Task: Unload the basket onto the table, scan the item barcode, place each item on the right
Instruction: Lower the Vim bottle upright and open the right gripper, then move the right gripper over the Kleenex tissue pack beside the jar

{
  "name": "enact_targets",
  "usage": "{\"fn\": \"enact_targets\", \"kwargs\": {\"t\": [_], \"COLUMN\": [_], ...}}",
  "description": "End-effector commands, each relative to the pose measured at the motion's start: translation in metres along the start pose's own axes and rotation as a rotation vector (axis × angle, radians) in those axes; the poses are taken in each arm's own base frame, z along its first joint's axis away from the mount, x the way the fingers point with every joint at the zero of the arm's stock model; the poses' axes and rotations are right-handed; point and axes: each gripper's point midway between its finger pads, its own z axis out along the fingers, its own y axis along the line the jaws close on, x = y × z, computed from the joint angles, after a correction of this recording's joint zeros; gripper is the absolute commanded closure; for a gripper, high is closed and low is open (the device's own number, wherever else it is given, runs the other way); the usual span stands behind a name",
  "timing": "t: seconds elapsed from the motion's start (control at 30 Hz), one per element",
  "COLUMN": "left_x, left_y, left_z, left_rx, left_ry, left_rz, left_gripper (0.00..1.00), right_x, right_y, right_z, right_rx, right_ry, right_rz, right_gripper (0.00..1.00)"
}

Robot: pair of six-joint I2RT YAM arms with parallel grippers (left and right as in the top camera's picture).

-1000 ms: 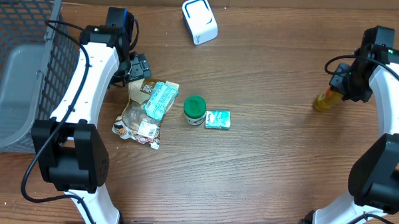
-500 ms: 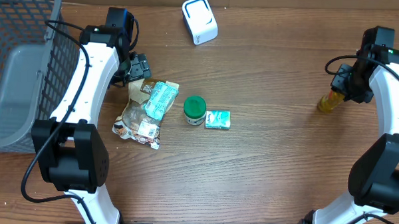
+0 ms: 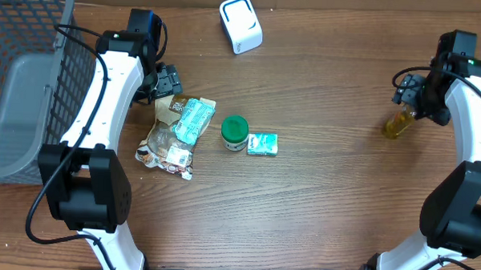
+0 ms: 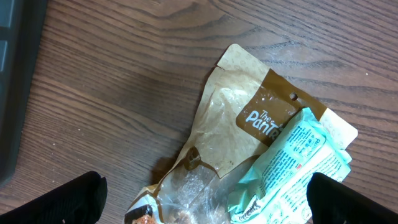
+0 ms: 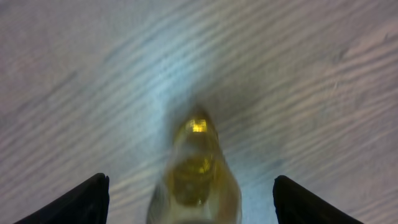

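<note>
One small yellow bottle (image 3: 394, 124) sits tilted on the wood at the right edge of the overhead frame, well apart from the white scanner (image 3: 240, 24) at top centre. It looks like smooth, stiff plastic holding amber liquid: probably light, slippery and apt to roll, so a hold across the body below the neck seems safest. No barcode can be made out, as the close view is blurred. The right gripper (image 5: 189, 202) is spread either side of it, fingers clear. The left gripper (image 4: 205, 199) hangs spread wide above a brown pouch (image 4: 230, 124).
</note>
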Motion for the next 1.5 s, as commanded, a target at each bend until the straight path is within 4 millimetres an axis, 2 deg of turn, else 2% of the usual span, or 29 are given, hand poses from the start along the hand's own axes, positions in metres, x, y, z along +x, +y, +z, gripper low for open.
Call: {"fn": "enact_targets", "kwargs": {"t": [0.0, 0.2, 0.33, 0.47, 0.57, 0.7, 0.8, 0.9, 0.93, 0.97, 1.17, 1.2, 1.23, 1.3, 1.4, 1.43, 1.47], "left_x": [-0.004, -0.004, -0.004, -0.004, -0.004, -0.004, -0.004, -0.004, -0.004, -0.004, -0.004, -0.004, -0.004, -0.004, -0.004, -0.004, -0.004], "left_y": [0.001, 0.001, 0.001, 0.001, 0.001, 0.001, 0.001, 0.001, 0.001, 0.001, 0.001, 0.001, 0.001, 0.001, 0.001, 0.001, 0.001], "left_z": [-0.002, -0.002, -0.002, -0.002, -0.002, -0.002, -0.002, -0.002, -0.002, -0.002, -0.002, -0.002, -0.002, -0.002, -0.002, -0.002, -0.002], "left_rx": [-0.008, -0.008, -0.008, -0.008, -0.008, -0.008, -0.008, -0.008, -0.008, -0.008, -0.008, -0.008, -0.008, -0.008, -0.008, -0.008, -0.008], "left_ry": [-0.011, -0.011, -0.011, -0.011, -0.011, -0.011, -0.011, -0.011, -0.011, -0.011, -0.011, -0.011, -0.011, -0.011, -0.011, -0.011, -0.011], "left_rz": [0.01, 0.01, 0.01, 0.01, 0.01, 0.01, 0.01, 0.01, 0.01, 0.01, 0.01, 0.01, 0.01, 0.01, 0.01, 0.01, 0.01], "left_gripper": [0.0, 0.0, 0.0, 0.0, 0.0, 0.0, 0.0, 0.0, 0.0, 0.0, 0.0, 0.01, 0.0, 0.0, 0.01, 0.0, 0.0], "right_x": [-0.014, -0.047, -0.063, -0.068, -0.068, -0.04, -0.001, 0.039, 0.049, 0.059, 0.112, 0.119, 0.127, 0.14, 0.159, 0.163, 0.167], "right_y": [-0.002, 0.007, 0.019, 0.051, 0.083, 0.145, 0.189, 0.222, 0.23, 0.238, 0.268, 0.27, 0.271, 0.273, 0.274, 0.273, 0.271], "right_z": [-0.002, -0.009, -0.025, -0.048, -0.066, -0.082, -0.089, -0.098, -0.1, -0.102, -0.107, -0.108, -0.107, -0.105, -0.099, -0.095, -0.091], "right_rx": [0.01, -0.026, -0.051, -0.113, -0.156, -0.287, -0.402, -0.496, -0.517, -0.535, -0.57, -0.567, -0.561, -0.552, -0.532, -0.516, -0.495], "right_ry": [-0.063, -0.194, -0.253, -0.294, -0.334, -0.315, -0.246, -0.164, -0.144, -0.127, -0.012, 0.01, 0.033, 0.065, 0.102, 0.113, 0.124], "right_rz": [0.005, -0.01, -0.026, -0.157, -0.278, -0.393, -0.49, -0.571, -0.586, -0.608, -0.61, -0.604, -0.603, -0.609, -0.623, -0.611, -0.593], "right_gripper": [0.2, 0.18, 0.18, 0.18, 0.18, 0.21, 0.2, 0.18, 0.15, 0.01, 0.0, 0.02, 0.1, 0.38, 0.85, 0.93, 0.96]}}
